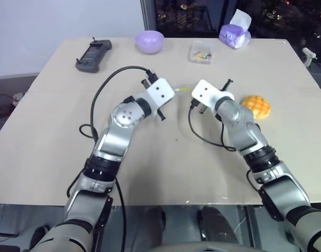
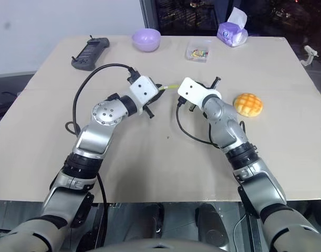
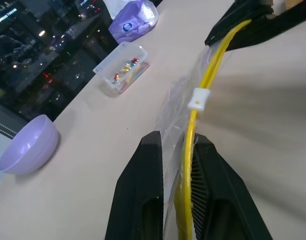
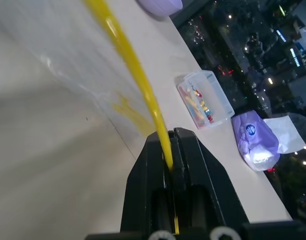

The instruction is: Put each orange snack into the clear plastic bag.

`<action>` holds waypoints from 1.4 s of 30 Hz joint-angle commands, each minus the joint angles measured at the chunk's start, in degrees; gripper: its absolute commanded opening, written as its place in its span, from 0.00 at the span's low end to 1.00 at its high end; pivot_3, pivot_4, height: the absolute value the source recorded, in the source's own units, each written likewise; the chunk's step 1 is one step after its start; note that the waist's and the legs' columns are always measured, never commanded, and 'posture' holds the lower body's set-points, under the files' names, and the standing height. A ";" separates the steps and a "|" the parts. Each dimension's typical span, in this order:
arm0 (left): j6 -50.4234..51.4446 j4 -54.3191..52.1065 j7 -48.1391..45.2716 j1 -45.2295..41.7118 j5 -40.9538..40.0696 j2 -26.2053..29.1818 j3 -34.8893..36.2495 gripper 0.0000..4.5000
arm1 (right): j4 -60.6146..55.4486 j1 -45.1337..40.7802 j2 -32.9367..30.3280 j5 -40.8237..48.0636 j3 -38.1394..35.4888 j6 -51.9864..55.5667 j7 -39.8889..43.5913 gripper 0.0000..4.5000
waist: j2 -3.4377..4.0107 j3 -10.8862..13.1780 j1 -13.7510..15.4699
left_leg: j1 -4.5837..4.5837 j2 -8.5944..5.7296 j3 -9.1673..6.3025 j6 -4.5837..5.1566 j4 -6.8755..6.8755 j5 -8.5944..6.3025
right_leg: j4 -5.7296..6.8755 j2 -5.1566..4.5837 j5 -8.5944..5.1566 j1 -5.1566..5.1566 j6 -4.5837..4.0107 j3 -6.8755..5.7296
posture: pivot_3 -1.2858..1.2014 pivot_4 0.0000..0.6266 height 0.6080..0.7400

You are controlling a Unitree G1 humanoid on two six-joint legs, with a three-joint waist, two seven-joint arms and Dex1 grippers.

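A: Two robot hands have a clear bag [image 3: 180,107] between them above the bench [image 1: 165,157], held only by the right, its yellow zip strip [image 3: 205,70] stretched from one to the other. What grips what?

B: The left hand [image 3: 179,155] has the strip and film loose between its two part-open black fingers. The right hand [image 4: 172,145] has its fingers pressed together on the strip's other end.

A: And the snack?

B: One orange bun [image 1: 256,106] with a grid top lies on the bench at 3 o'clock from the right hand, near it but apart, outside the bag.

A: What else sits on the bench?

B: Toward 12 o'clock, a lilac bowl [image 1: 149,41], a small clear box [image 1: 200,52] of coloured bits and a purple tissue pack [image 1: 235,32]. A black handset [image 1: 93,55] lies at about 10 o'clock, near the far left corner
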 commanded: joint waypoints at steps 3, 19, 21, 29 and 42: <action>7.78 -8.08 -2.70 -1.01 0.31 1.59 -1.30 0.16 | -1.21 -0.27 0.06 -1.23 0.46 -0.89 -1.88 0.00 | 0.00 0.00 -0.01 | 0.01 0.00 0.00 0.00 -0.01 0.00 | 0.00 0.01 0.00 0.00 0.00 0.00 | 0.52 0.24 1.00; 10.79 -7.64 -2.84 -0.74 0.40 2.29 -2.76 0.16 | -2.21 -0.29 0.57 -1.25 0.57 -0.98 -2.00 0.00 | 0.00 0.00 0.05 | 0.00 0.01 0.00 0.00 -0.01 0.00 | -0.01 0.00 0.00 0.00 0.00 0.00 | 0.52 0.24 1.00; 11.22 -7.43 -2.81 -0.72 0.57 2.31 -2.94 0.16 | -2.38 -0.23 0.56 -1.25 0.55 -0.96 -1.98 0.00 | 0.00 0.00 0.05 | 0.00 0.01 0.00 0.00 -0.01 0.00 | -0.01 0.00 0.00 0.00 0.00 0.00 | 0.52 0.24 1.00; 11.13 -7.32 -2.95 -0.41 0.57 2.41 -3.26 0.16 | -2.69 -0.22 0.39 -1.32 0.46 -0.92 -1.99 0.00 | 0.00 0.00 0.06 | 0.00 0.01 0.00 0.00 -0.01 0.00 | -0.01 0.00 0.00 0.00 0.00 0.00 | 0.52 0.24 1.00; 6.17 -5.17 -1.39 -0.04 1.26 2.18 -3.54 0.00 | -5.20 1.47 -0.07 1.19 -1.18 -2.72 -1.53 0.19 | 0.00 0.00 0.12 | 0.00 0.01 -0.01 0.00 0.00 0.00 | -0.01 0.00 0.00 0.00 0.00 -0.01 | 0.52 0.24 1.00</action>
